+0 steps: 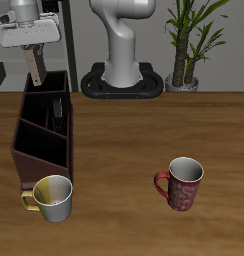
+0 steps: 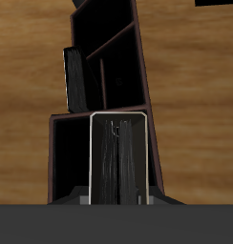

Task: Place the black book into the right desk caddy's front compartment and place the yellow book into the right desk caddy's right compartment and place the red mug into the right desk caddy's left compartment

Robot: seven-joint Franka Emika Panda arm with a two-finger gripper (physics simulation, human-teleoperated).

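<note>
Yellow book, thin, stiff and light, hangs upright by its top edge in the gripper clenched on it, directly over the caddy, a narrow hold from which it could easily swing or slip.

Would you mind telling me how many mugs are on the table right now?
2. The red mug stands on open table toward the front edge. The yellow mug sits beside the caddy's front end. None shows inside the caddy, though its depths are dark.
</note>
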